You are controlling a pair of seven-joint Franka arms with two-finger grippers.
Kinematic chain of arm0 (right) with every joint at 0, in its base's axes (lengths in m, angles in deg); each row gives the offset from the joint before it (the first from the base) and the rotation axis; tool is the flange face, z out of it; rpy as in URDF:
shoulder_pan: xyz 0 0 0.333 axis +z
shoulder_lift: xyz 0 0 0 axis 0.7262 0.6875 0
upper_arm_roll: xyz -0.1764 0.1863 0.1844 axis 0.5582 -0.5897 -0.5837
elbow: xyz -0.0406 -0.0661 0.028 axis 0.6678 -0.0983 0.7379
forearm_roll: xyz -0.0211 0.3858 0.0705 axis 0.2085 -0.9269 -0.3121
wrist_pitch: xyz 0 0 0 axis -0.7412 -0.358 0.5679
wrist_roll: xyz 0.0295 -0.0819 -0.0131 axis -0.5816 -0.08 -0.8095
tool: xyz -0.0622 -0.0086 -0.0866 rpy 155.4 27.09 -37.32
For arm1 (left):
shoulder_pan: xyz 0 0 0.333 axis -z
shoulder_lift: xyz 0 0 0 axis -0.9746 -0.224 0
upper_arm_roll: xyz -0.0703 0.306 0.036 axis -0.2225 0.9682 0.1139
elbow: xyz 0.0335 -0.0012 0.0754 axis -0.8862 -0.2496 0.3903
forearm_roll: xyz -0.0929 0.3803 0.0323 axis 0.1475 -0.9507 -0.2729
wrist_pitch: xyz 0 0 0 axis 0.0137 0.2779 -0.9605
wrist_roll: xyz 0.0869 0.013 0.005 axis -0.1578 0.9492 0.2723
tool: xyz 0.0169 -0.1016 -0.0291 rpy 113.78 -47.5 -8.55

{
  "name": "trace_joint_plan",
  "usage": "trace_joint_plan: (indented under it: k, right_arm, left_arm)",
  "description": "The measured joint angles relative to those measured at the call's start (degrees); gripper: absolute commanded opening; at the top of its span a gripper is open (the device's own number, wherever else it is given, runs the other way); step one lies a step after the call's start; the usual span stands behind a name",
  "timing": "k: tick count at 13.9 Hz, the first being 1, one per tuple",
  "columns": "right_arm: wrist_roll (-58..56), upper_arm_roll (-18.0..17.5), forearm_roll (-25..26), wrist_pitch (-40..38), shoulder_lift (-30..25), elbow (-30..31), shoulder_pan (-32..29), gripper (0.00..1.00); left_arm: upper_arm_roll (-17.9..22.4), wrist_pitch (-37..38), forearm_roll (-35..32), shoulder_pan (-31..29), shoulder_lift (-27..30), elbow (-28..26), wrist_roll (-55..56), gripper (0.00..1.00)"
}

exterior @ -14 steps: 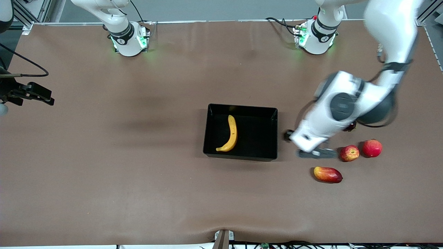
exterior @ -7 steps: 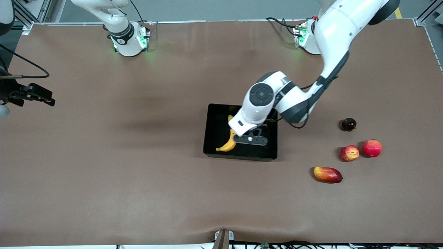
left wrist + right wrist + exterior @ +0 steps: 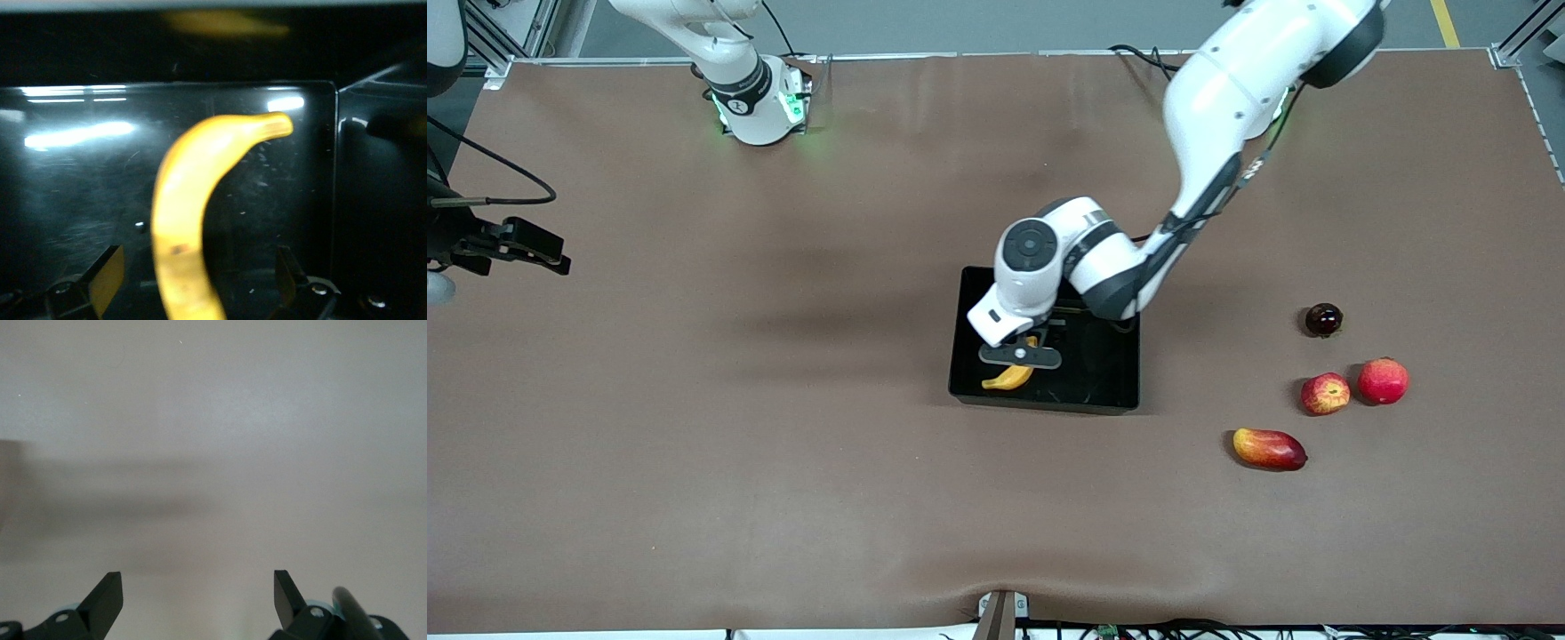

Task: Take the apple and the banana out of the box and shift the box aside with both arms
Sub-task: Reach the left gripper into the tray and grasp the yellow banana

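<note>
Black tray (image 3: 1107,378) sits near the middle of the brown table (image 3: 783,444). Banana (image 3: 1009,377) lies in it, in the half toward the right arm's end, its lower tip close to the tray wall nearest the front camera. Left arm reaches down from its base over the tray; left gripper (image 3: 1020,356) is over the banana's middle, fingers spread wide with the banana between them, not closed on it. Left wrist view: banana (image 3: 190,220) curves up between the two fingertips (image 3: 107,280), gaps on either side, glossy tray floor (image 3: 80,173) underneath. Apple (image 3: 1325,394) rests on the table toward the left arm's end, well apart from the tray, just beside a pinkish-red round fruit (image 3: 1383,380). Mango (image 3: 1269,448) lies nearer the front camera than the apple; a small dark round fruit (image 3: 1323,319) lies farther from it. Right gripper (image 3: 516,244) waits at the table edge at the right arm's end, fingers (image 3: 107,600) wide apart over bare table, holding nothing.
</note>
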Motion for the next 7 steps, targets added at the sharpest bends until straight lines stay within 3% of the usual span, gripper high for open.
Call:
trace_joint_plan:
  k: [3, 4, 6, 7]
  right_arm:
    - [0.0, 0.0, 0.0, 0.0, 0.3, 0.0, 0.0, 1.0]
    - [0.0, 0.0, 0.0, 0.0, 0.3, 0.0, 0.0, 1.0]
    - [-0.1, 0.0, 0.0, 0.0, 0.6, 0.0, 0.0, 1.0]
    - [-0.1, -0.1, 0.0, 0.0, 0.8, 0.0, 0.0, 1.0]
  left_arm:
    - [1.8, -2.0, 0.0, 2.5, -3.2, 1.5, 1.2, 0.96]
    - [2.0, -2.4, 0.0, 2.5, -3.8, 1.7, 1.2, 0.74]
    - [2.1, -3.4, 0.0, 2.3, -4.5, 1.9, 1.3, 0.13]
    - [2.1, -3.7, 0.0, 2.2, -4.6, 2.0, 1.5, 0.0]
